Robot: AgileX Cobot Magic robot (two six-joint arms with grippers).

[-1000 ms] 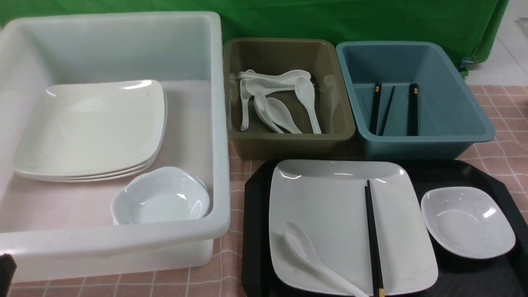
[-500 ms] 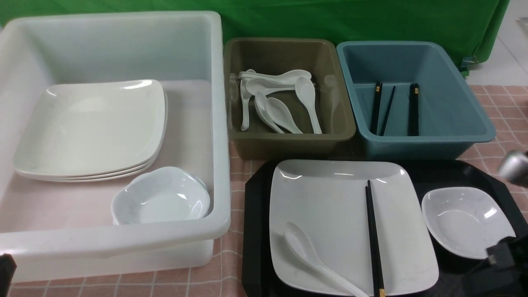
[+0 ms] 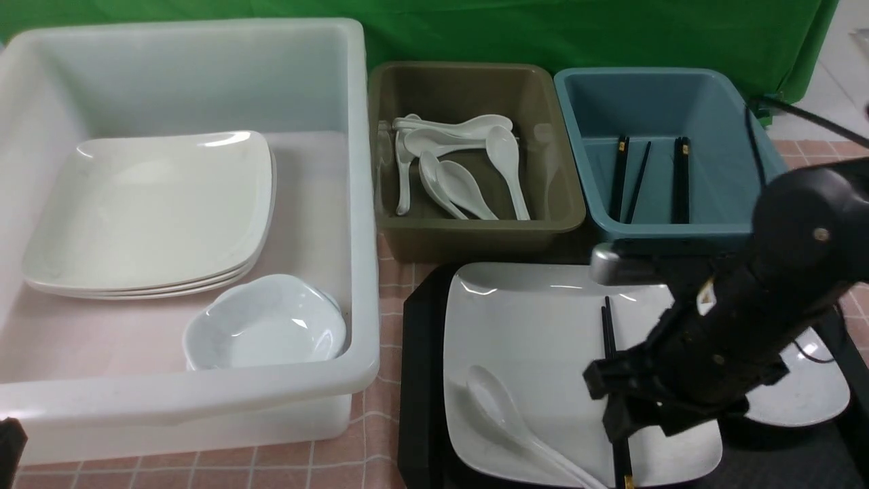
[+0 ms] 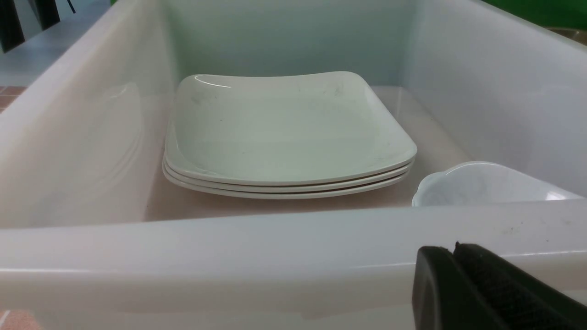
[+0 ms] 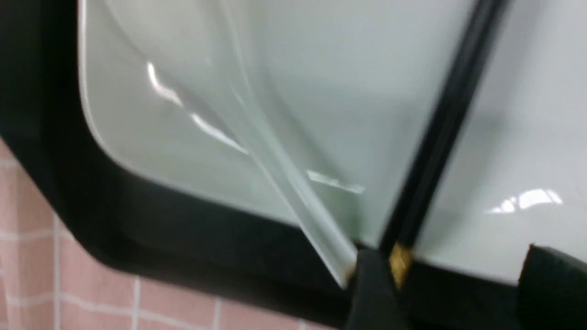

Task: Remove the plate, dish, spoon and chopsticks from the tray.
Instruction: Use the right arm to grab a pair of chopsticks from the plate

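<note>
chopsticks (image 3: 606,324): a pair lying side by side on the right half of the plate, running from near to far. The gold-banded end is nearest, over the plate's rim.
spoon (image 3: 499,411): on the near-left part of the plate, bowl facing up, with its handle slanting toward the chopsticks' banded end.
plate (image 3: 536,326): flat on the left and middle of the tray, carrying the spoon and the chopsticks.
dish (image 3: 811,397): on the tray to the right of the plate, mostly hidden behind the right arm.
tray (image 3: 419,380): on the tabletop, just in front of the olive bin and the blue bin.
right pincer (image 5: 451,275): fingers apart, low over the plate's near edge. The chopsticks' gold band sits between the fingers, close against one of them — contact cannot be told.
left pincer (image 4: 453,261): fingers together with nothing between them, just outside the near wall of the white bin.
white bin (image 3: 363,204): left of the tray, holding a stack of square plates (image 3: 149,210) and, in its near-right corner, a small bowl (image 3: 265,329).
olive bin (image 3: 475,234): holds a loose heap of white spoons (image 3: 461,170).
blue bin (image 3: 706,234): holds black sticks (image 3: 679,180) lying on its floor — gold bands at their far ends.
tabletop (image 3: 383,305): covered with a pink checked cloth.
</note>
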